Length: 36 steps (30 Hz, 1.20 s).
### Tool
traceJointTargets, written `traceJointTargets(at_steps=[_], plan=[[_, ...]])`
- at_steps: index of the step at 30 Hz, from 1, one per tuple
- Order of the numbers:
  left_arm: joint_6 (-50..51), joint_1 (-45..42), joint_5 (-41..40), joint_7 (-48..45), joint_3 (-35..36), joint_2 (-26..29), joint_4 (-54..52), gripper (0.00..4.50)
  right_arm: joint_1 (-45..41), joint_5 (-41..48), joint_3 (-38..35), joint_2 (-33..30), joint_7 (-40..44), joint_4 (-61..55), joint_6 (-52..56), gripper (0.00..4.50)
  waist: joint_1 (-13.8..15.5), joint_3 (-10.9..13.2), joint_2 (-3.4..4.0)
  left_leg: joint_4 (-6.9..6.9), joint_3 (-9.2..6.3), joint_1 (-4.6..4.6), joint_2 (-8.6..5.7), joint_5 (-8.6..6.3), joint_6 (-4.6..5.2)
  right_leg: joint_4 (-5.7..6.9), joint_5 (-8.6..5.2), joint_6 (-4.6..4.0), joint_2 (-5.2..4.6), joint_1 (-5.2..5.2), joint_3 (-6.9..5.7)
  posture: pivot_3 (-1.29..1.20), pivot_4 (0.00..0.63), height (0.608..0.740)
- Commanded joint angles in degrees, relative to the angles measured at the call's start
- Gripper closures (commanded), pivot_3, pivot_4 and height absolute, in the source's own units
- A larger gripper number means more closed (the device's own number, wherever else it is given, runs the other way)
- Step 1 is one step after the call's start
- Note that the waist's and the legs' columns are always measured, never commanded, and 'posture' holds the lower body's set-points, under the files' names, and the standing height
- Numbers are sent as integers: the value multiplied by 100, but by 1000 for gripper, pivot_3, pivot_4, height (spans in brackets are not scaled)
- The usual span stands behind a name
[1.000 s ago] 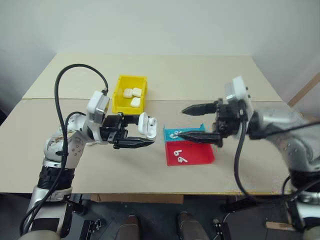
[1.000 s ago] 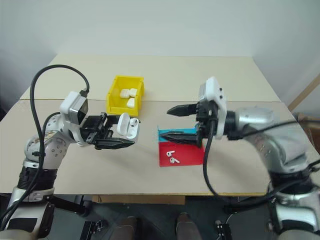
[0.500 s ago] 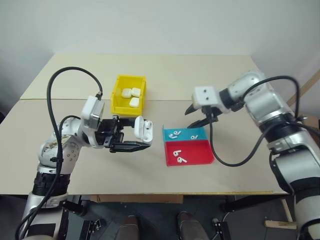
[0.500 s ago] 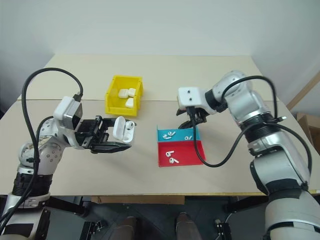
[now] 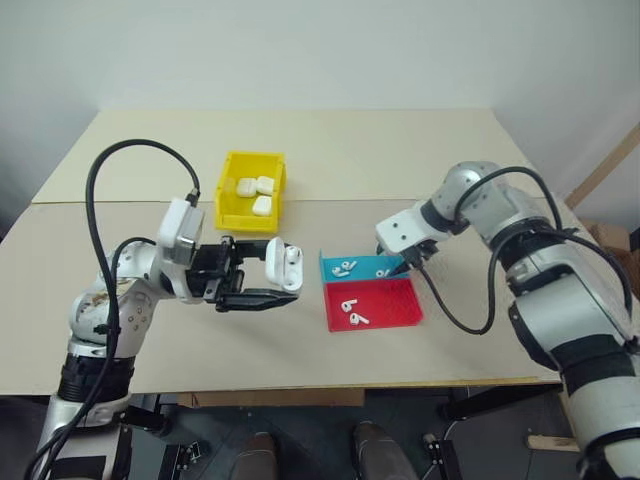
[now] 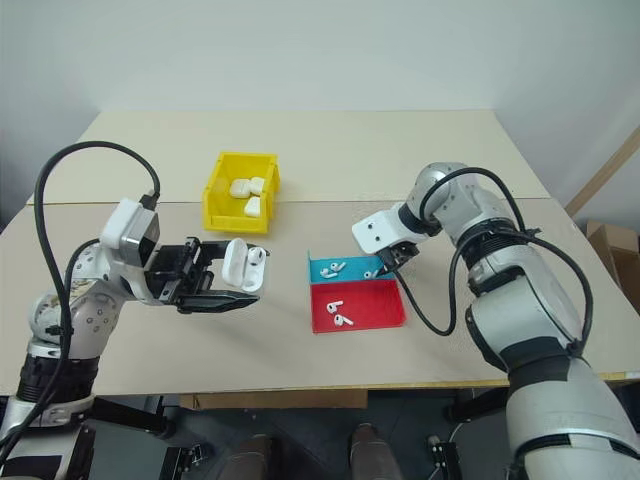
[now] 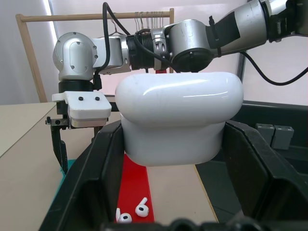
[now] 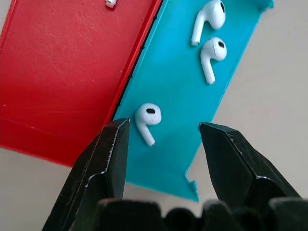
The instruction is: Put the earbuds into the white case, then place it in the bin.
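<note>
Your right pincer (image 8: pixel 161 139) hangs open over a tiny, slick earbud (image 8: pixel 147 118) in the blue tray (image 8: pixel 178 91); pinch its rounded head. Your left pincer (image 5: pixel 262 285) clamps the open case (image 5: pixel 283 265).

earbuds (image 8: pixel 147 117): glossy white
white case (image 7: pixel 178 115): glossy white
bin (image 5: pixel 229 203): bright yellow
trays: blue tray (image 8: pixel 178 91); red tray (image 8: pixel 67 72)
gripper fingers (image 8: pixel 103 163): black

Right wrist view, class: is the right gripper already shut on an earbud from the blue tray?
No. The right gripper has its fingers apart, with one earbud lying free on the blue tray between them.
</note>
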Motion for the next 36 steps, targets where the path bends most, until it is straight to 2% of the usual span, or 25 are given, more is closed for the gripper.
traceJointTargets(at_steps=[1, 9, 12, 14, 35, 36], plan=[[-75, 45, -82, 72, 148, 56, -261, 1738, -199, -56, -185, 101, -18, 217, -240, 1680, 3, 0, 0, 0, 0, 0, 0, 0, 0, -1, 0, 0, -1, 0, 0, 0, 150, 740], [-82, 134, -76, 157, 179, 91, -348, 1738, -262, -561, -73, 218, -295, 536, -506, 1680, 7, 1, 1, 0, 0, 0, -1, 0, -1, 0, 0, 0, -1, 0, 0, 0, 150, 740], [-91, 135, -73, 164, 186, 101, -345, 1738, -287, -644, -112, 274, -276, 633, -483, 2283, 6, 1, 1, 0, 0, 0, -1, 0, -1, 0, 0, 0, -1, 0, 0, 0, 150, 740], [-97, 144, -71, 170, 192, 109, -349, 1738, -299, -742, -125, 317, -461, 676, -444, 2919, 5, 1, 2, 0, 0, 0, -1, 0, -1, 0, 0, 0, -1, 0, 0, 0, 150, 740], [-110, 245, -68, 259, 216, 187, -480, 1738, -176, -1094, -175, 462, -680, 891, -309, 2919, -1, 1, 2, 0, 0, 7, 0, 0, -1, 2, 0, -1, 0, 7, 0, 0, 150, 740], [-112, 252, -66, 261, 220, 193, -485, 1738, -173, -1124, -156, 465, -662, 897, -269, 3107, -4, 1, 2, 0, 0, 8, 0, 0, -1, 2, 0, -1, 0, 7, 0, 0, 150, 740]])
